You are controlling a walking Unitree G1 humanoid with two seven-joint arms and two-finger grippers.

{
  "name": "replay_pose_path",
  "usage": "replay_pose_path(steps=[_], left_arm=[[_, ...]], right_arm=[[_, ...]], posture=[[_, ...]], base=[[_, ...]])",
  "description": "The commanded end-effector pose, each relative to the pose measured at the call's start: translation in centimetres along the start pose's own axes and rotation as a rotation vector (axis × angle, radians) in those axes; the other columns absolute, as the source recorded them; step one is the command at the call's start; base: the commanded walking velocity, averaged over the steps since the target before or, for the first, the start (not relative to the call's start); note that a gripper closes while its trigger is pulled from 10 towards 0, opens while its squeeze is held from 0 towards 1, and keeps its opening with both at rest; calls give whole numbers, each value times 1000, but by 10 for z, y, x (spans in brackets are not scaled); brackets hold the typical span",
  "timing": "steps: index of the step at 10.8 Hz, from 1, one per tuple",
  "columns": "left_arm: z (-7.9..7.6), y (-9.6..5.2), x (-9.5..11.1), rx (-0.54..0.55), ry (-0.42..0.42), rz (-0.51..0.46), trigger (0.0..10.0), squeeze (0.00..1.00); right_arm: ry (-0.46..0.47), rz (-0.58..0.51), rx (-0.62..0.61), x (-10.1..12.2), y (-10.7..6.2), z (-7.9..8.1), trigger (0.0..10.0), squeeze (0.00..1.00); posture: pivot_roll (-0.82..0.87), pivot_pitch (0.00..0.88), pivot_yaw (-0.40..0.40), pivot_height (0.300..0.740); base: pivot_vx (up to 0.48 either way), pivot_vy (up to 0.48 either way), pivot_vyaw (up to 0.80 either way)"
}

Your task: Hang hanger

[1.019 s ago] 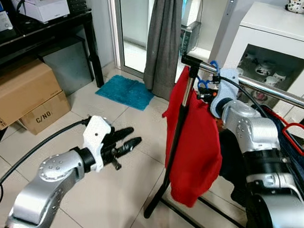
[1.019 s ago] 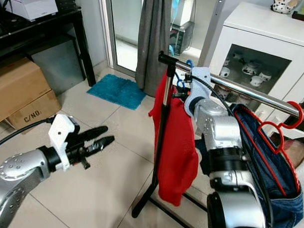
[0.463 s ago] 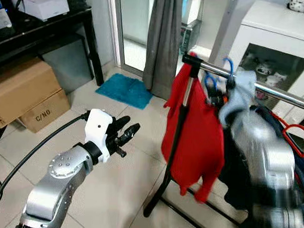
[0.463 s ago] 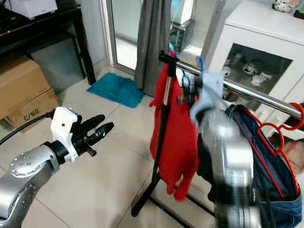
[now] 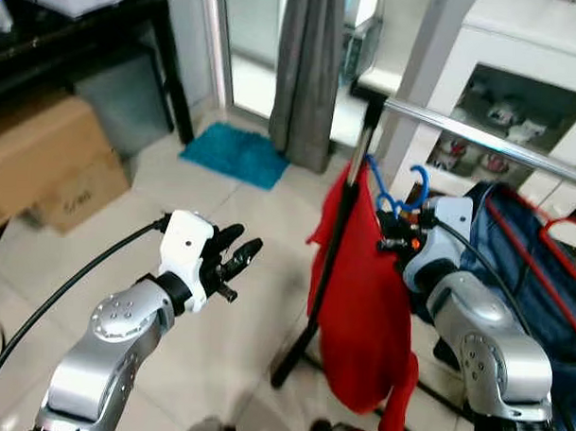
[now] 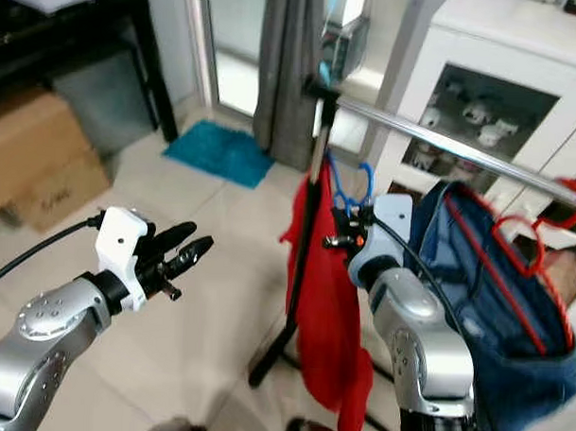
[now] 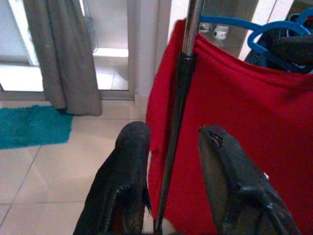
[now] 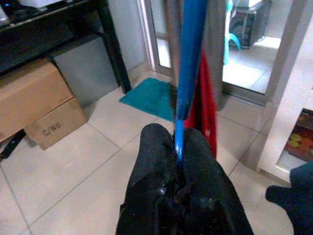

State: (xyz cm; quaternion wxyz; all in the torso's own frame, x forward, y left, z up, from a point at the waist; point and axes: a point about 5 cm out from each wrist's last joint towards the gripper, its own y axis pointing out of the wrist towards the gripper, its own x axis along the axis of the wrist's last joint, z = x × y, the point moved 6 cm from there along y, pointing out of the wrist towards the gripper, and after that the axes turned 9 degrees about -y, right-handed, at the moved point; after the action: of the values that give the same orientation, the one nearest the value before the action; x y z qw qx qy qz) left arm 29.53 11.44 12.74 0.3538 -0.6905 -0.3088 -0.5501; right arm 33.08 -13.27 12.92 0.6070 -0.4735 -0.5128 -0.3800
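Note:
A blue hanger (image 5: pixel 403 188) carries a red garment (image 5: pixel 360 313), and my right gripper (image 5: pixel 393 232) is shut on the hanger just under its hook. The hook sits below the silver rail (image 5: pixel 480 137), apart from it, beside the rack's black post (image 5: pixel 339 238). In the right wrist view the black fingers (image 8: pixel 156 161) pinch the blue hanger (image 8: pixel 190 58). My left gripper (image 5: pixel 239 256) is open in mid-air left of the rack. Its wrist view looks between its fingers (image 7: pixel 128 171) at the post (image 7: pixel 182 98) and the red garment (image 7: pixel 234 122).
Dark blue jeans (image 5: pixel 523 271) hang on a red hanger (image 5: pixel 563 246) further right on the rail. A white cabinet (image 5: pixel 520 82) stands behind the rack. A grey curtain (image 5: pixel 307 74), a teal mat (image 5: pixel 235 155) and cardboard boxes (image 5: pixel 44 169) lie to the left.
My right gripper has moved sideways with the blue hanger and red garment, and the hook now sits below the rail. The camera has tilted and shifted. The left gripper stays open.

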Motion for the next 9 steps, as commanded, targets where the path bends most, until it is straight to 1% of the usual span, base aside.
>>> replay_pose_path(steps=[1, 3, 6, 7, 9], left_arm=[[0, 1, 3, -5, 5, -2, 10000, 0], [0, 1, 4, -2, 4, -5, 10000, 0], [-1, 1, 4, -4, 0, -3, 10000, 0], [0, 1, 4, -4, 1, -3, 10000, 0], [2, 5, 8, -5, 5, -13, 10000, 0]], right_arm=[[-9, -42, 13, 10, -3, 4, 0, 0], [-12, -43, 13, 10, -4, 4, 0, 0], [-15, -37, 29, 8, -4, 8, 0, 0], [-15, -47, 55, 11, -5, 13, 0, 0], [-36, -88, 164, 18, -7, 32, 0, 0]], posture=[[2, 8, -17, 740], [2, 16, -20, 740], [2, 20, -21, 740], [2, 20, -21, 740], [2, 20, -21, 740]], base=[[-262, 0, 0], [-264, 0, 0], [-262, 0, 0], [-266, 0, 0], [0, 0, 0]])
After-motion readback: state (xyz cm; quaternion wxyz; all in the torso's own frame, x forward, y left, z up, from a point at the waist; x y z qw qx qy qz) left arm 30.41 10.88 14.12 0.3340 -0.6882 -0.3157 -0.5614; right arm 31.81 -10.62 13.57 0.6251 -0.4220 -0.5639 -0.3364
